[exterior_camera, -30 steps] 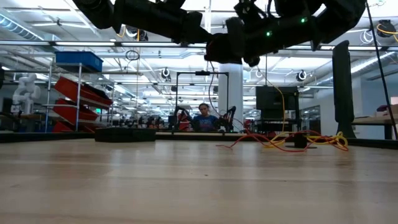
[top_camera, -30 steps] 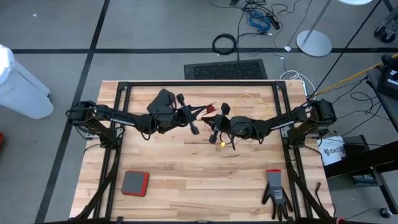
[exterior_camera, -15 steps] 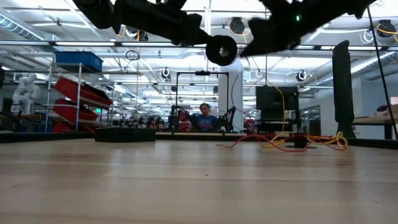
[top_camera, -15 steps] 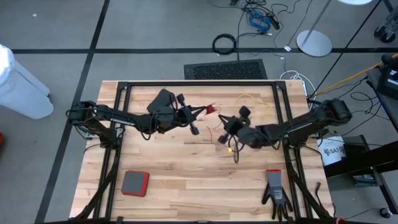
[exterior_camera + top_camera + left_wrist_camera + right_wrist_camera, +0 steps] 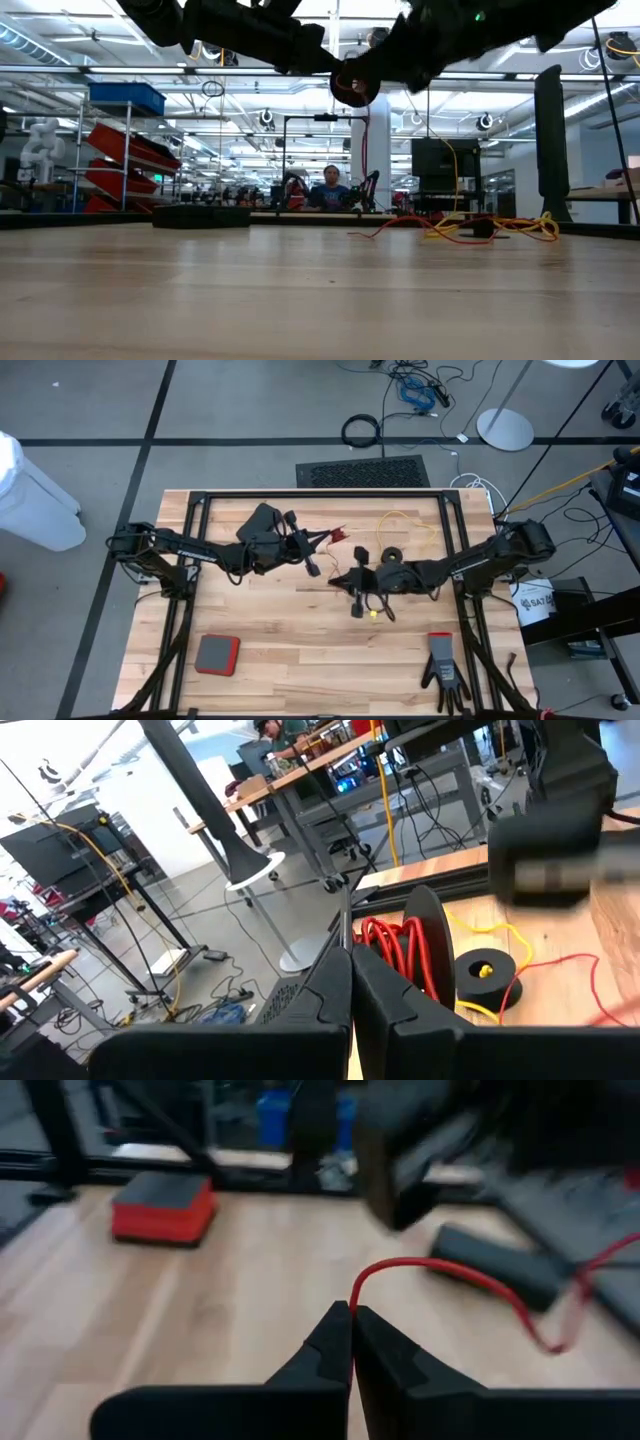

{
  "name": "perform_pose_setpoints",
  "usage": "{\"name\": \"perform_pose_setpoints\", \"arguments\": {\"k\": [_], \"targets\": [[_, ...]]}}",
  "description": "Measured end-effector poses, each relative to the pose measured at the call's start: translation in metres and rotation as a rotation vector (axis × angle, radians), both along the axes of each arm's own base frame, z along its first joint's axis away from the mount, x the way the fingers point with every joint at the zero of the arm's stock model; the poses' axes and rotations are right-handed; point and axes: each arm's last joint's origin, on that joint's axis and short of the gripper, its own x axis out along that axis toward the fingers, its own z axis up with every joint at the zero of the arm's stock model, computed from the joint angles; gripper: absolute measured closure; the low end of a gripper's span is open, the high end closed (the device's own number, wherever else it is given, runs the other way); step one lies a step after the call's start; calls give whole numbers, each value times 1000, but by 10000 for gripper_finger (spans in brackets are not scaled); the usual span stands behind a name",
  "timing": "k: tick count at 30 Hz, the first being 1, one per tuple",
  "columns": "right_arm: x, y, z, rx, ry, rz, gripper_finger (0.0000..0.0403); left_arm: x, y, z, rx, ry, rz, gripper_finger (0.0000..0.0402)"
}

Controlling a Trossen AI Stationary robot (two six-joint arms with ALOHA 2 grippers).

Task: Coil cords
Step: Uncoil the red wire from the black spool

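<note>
— Right wrist view, item one?
— Right gripper (image 5: 352, 1312), jaws closed, pinching a red cord (image 5: 440, 1272) above the table (image 5: 200, 1320).
— Left?
— Left gripper (image 5: 352, 960) closed on a black reel (image 5: 425, 935) wound with red cord; a yellow-centred reel (image 5: 484, 972) lies beside it.

Thin red cord (image 5: 452, 1275) strung loosely across the table's middle, partly wound on a black reel (image 5: 432, 942) standing on edge, yellow cord (image 5: 402, 520) lying loose toward the far right, its flat reel (image 5: 392, 554) nearby
</note>
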Motion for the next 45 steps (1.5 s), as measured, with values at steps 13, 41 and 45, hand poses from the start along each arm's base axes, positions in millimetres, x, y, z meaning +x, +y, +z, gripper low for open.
{"name": "perform_pose_setpoints", "arguments": {"k": [13, 41, 45], "targets": [[-51, 23, 30, -278, 33, -539, 403, 0, 0, -2, -1, 23, 1, 402], [-15, 8, -31, 33, 301, -130, 357, 0, 0, 0, -1, -4, -5, 402], [-16, 8, -37, 58, 335, -152, 303, 0, 0, 0, -1, -3, -6, 402]]}}
